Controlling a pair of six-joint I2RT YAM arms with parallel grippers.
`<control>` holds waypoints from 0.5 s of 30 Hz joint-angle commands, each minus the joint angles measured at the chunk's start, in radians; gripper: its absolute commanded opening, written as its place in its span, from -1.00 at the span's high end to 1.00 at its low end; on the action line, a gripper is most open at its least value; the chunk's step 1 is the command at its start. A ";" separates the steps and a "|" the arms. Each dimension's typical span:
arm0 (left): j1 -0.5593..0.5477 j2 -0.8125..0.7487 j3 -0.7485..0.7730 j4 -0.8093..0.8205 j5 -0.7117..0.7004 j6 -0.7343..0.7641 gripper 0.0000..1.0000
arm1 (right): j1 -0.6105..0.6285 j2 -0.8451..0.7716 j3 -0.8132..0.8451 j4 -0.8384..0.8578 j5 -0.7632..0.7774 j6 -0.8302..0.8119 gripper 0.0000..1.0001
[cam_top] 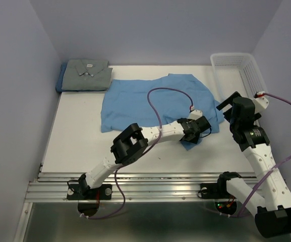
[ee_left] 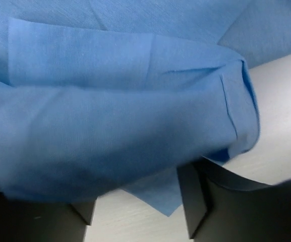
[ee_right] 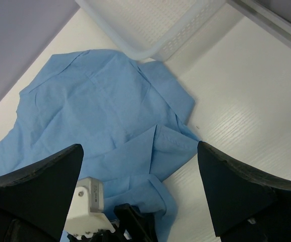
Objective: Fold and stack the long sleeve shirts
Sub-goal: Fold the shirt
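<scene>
Left jaws stand wide at the near-right sleeve end of the light blue shirt, nearer than the right jaws, wide and empty off its right edge.

L arm, R arm: white links, blk joints, purple cables, blk bases.

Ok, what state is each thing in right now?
light blue shirt: spread out, not yet folded up
grey shirt: folded, lying on darker blue shirt
darker blue shirt: folded, bottom of stack
basket: upright, empty
left pincer: open, shirt cloth across its tips
right pincer: open wide, empty
</scene>
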 commanded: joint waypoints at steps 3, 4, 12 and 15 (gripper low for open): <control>-0.077 0.022 -0.026 -0.148 -0.097 0.051 0.37 | 0.003 -0.010 0.008 0.023 0.077 -0.019 -1.00; -0.079 0.009 -0.045 -0.182 -0.094 0.044 0.99 | 0.003 -0.009 0.007 0.028 0.080 -0.021 -1.00; -0.008 -0.338 -0.270 -0.159 -0.213 0.085 1.00 | 0.003 0.037 0.001 0.095 -0.002 -0.091 -1.00; 0.071 -0.444 -0.341 -0.127 -0.204 0.149 1.00 | 0.003 0.047 0.002 0.109 -0.048 -0.117 -1.00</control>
